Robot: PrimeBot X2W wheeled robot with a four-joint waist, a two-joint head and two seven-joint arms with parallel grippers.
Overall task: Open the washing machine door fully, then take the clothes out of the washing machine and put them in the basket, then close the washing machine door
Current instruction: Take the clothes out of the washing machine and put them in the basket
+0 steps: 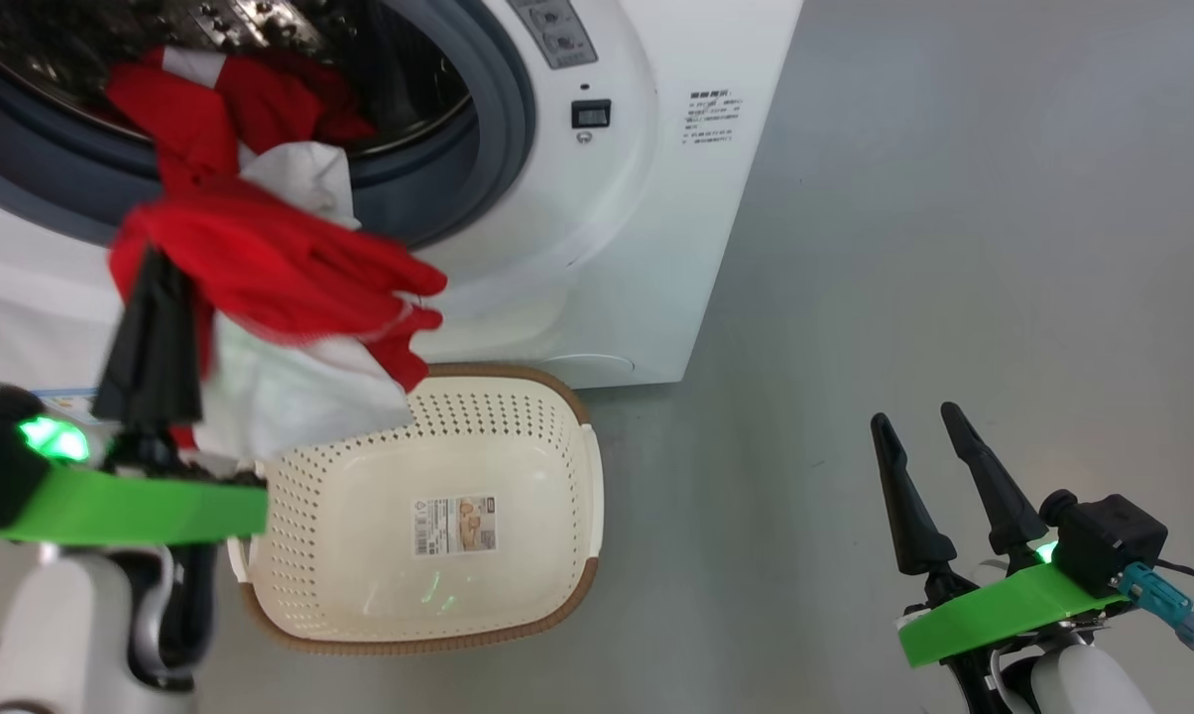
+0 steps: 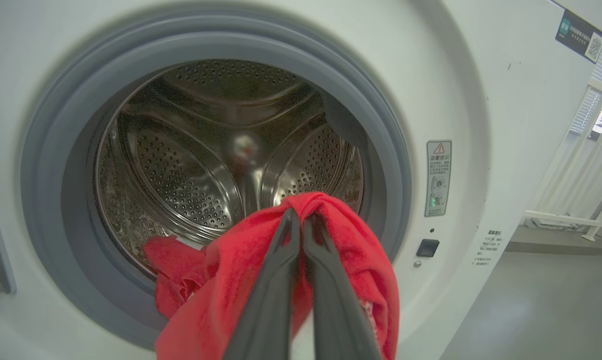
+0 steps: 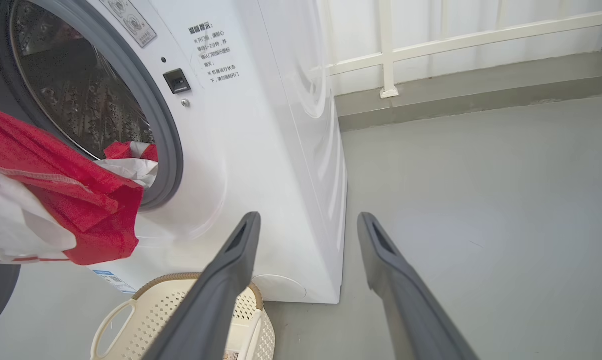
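Left tool (image 1: 151, 260) pinched shut on red-and-white clothes (image 1: 290, 268). Bunch hangs outside washing machine (image 1: 647, 198) mouth, over left rim of basket (image 1: 567, 585). Garment tail trails back across grey gasket (image 2: 51, 165) lip into steel drum (image 2: 181, 175). Basket on floor (image 1: 954, 248), back rim close against machine base. Right tool (image 1: 916, 416) fingers spread wide, holding nothing, over bare floor beyond machine corner, well apart from basket.
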